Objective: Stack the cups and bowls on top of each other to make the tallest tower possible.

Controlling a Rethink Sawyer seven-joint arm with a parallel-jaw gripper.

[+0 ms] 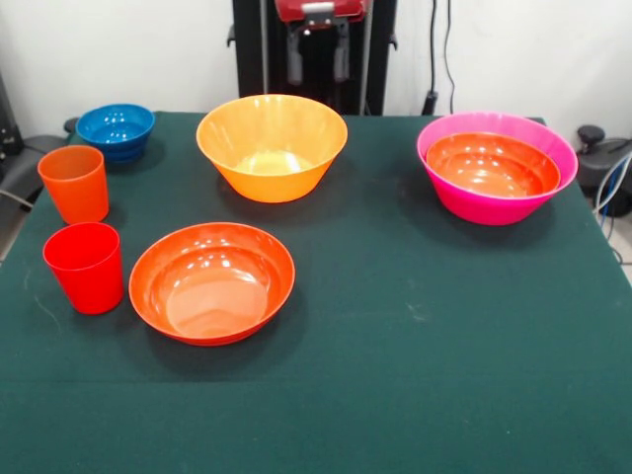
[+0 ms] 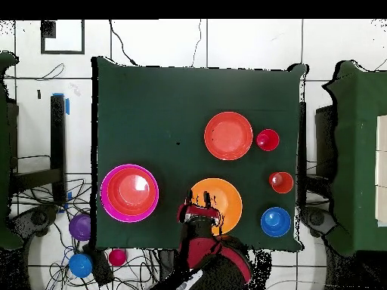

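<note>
**A:** what's the end effector (image 1: 318, 57) doing? Can't make it out.

**B:** It's moving at the far edge of the bench (image 1: 395, 336), right in front of the black pedestal (image 1: 314, 49). Two dark fingers (image 1: 294, 65) hang down with a clear gap between them, so it's spread apart, nothing in it, touching nothing. It's above and just behind the yellow-orange bowl (image 1: 272, 146).

**A:** and the bench?

**B:** Dark green cloth. Far right is the tower (image 1: 497, 166): a big pink bowl with a shallow red-orange bowl (image 1: 492, 164) nested inside. The second red-orange bowl (image 1: 211, 281) sits alone, near left of centre. Just left of it is the red cup (image 1: 85, 267), and the orange cup (image 1: 74, 184) is a bit farther back, both upright. A blue bowl (image 1: 116, 129) is in the far left corner.

**A:** room?

**B:** White wall, tiled floor, cables hanging. From overhead, a purple bowl (image 2: 80, 226), another blue bowl (image 2: 79, 264) and a small pink-red bowl (image 2: 117, 257) lie on the floor off the bench, near the pink bowl's corner.

**A:** arm?

**B:** Pulled back over the base; overhead, the red arm (image 2: 219, 257) is bunched up at the robot's edge of the bench.
</note>
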